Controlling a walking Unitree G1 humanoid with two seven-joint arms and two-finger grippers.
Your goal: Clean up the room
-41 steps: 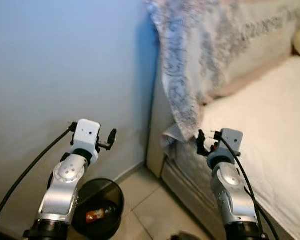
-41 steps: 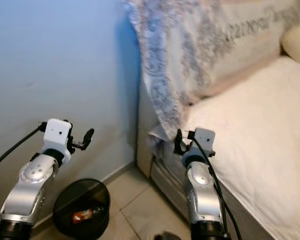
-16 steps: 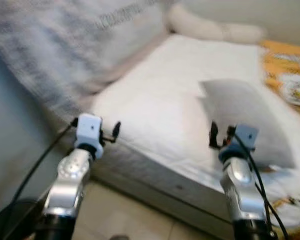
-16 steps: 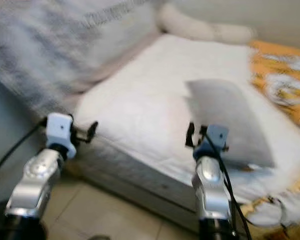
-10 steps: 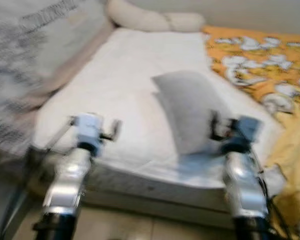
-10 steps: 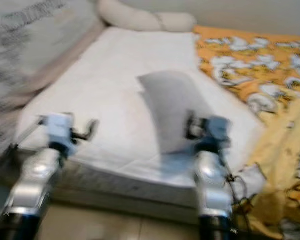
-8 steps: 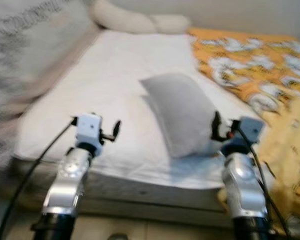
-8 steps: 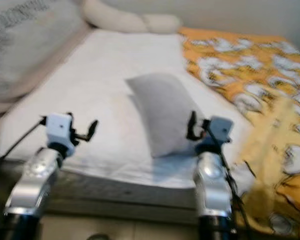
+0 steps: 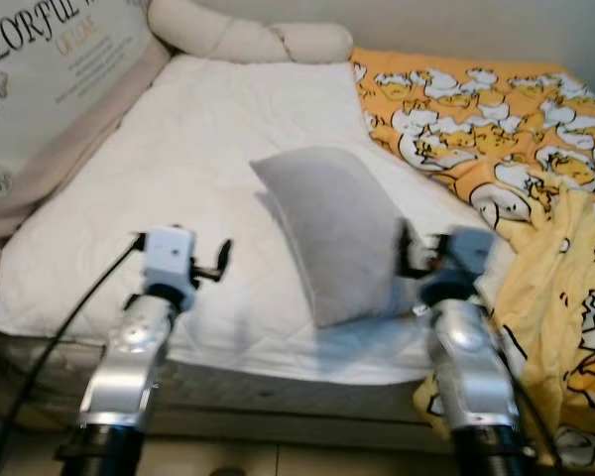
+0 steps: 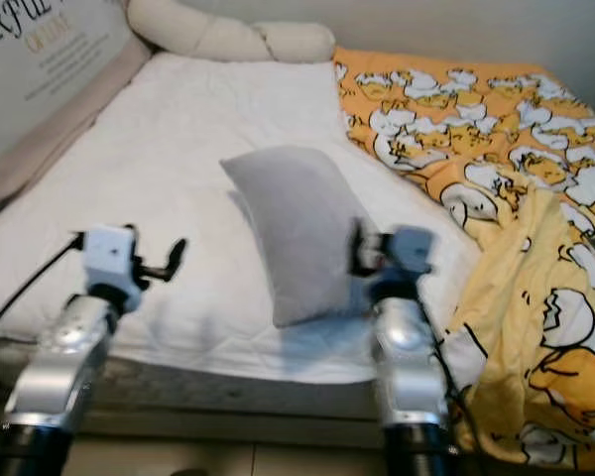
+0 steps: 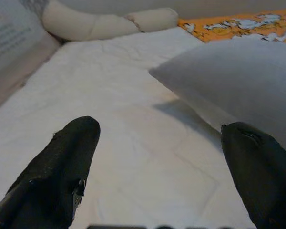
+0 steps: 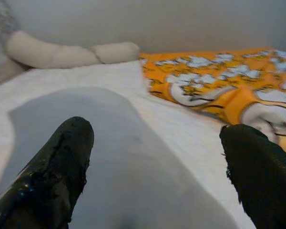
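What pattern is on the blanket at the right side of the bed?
Orange-yellow blanket printed with white cartoon ducks; clearest in the left eye view.

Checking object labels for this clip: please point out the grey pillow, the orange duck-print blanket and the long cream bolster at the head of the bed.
grey pillow (image 9: 337, 233), left eye view, middle of its face.
orange duck-print blanket (image 9: 476, 109), left eye view, flat part on the bed.
cream bolster (image 10: 193, 35), right eye view, its thick left section.

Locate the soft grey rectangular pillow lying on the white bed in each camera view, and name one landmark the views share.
Left eye view: grey pillow, centre, between the two arms.
Right eye view: centre-left.
Left wrist view: upper side beyond the far finger.
Right wrist view: low, between the fingers.
Shared landmark: the cream bolster cushion at the bed's head.
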